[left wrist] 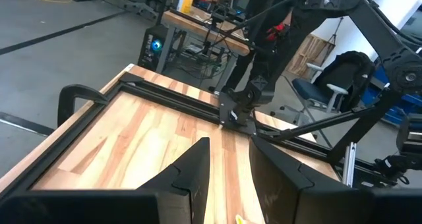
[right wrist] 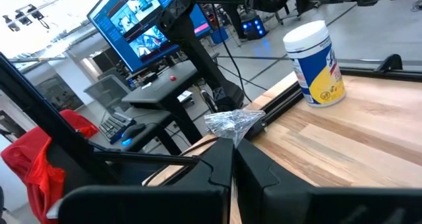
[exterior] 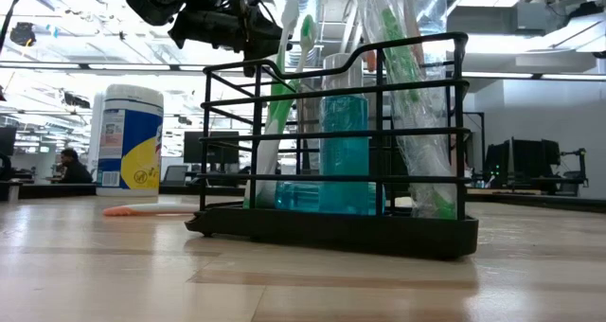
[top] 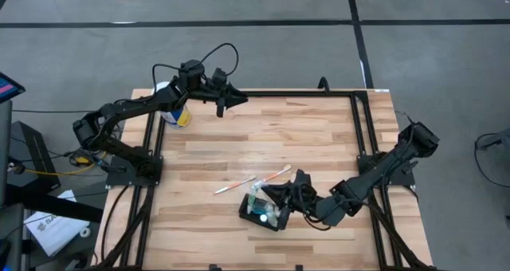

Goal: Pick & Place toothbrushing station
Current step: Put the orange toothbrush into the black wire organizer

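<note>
The toothbrushing station (exterior: 331,232) is a black wire rack on a black base. It stands on its base on the table near the near edge (top: 263,210) and holds a blue bottle (exterior: 346,161) and wrapped toothbrushes (exterior: 417,123). My right gripper (top: 277,196) is over the station, shut on crinkled clear wrapper (right wrist: 232,120). My left gripper (top: 237,101) is open and empty, raised above the table's far left, next to the canister; it also shows in the low view (exterior: 254,33). My right gripper pinches the crinkled top end of a clear plastic wrapper (right wrist: 235,128) between its two fingertips (right wrist: 221,155). The wrapper sticks out past the tips. What lies below the fingers is hidden by the gripper itself.
A white-lidded canister with a blue-yellow label (top: 173,111) stands at the far left corner. Two orange-and-white toothbrushes lie loose on the table just beyond the station. A black frame rail (top: 358,119) runs along the table's edges.
</note>
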`<state>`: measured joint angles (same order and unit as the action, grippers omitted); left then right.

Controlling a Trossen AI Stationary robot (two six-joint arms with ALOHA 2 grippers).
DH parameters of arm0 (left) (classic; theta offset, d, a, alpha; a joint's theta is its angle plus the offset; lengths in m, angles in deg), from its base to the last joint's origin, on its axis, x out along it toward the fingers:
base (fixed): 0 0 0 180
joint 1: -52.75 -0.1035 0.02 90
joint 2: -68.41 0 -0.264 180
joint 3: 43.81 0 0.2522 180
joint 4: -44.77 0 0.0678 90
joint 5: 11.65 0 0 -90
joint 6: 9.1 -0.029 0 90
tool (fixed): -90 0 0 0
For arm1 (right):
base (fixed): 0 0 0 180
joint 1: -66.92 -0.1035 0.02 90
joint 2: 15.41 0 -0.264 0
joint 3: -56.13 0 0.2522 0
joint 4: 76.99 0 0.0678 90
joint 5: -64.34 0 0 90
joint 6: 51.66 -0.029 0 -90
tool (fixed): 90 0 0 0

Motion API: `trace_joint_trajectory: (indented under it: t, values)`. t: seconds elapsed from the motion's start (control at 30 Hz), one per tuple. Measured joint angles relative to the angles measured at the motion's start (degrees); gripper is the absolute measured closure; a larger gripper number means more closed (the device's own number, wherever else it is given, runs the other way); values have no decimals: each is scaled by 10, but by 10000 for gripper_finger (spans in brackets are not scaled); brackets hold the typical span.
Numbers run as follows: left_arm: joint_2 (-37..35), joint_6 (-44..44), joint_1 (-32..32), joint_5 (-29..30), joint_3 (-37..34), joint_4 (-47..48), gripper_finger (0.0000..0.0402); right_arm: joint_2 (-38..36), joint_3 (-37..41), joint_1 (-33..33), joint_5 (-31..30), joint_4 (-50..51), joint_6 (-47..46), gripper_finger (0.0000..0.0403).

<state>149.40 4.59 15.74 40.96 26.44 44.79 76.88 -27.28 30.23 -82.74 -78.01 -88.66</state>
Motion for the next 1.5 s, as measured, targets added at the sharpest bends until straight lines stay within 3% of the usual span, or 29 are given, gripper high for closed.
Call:
trace_joint_trajectory:
  t: [0.9, 1.5]
  values:
    - [0, 3, 36, 0, 0, 7, 300, -5, 0, -56, -44, 19, 5, 403]
    - [0, 2, 36, 1, 0, 10, 300, 5, -1, -57, -46, 143, -130, 403]
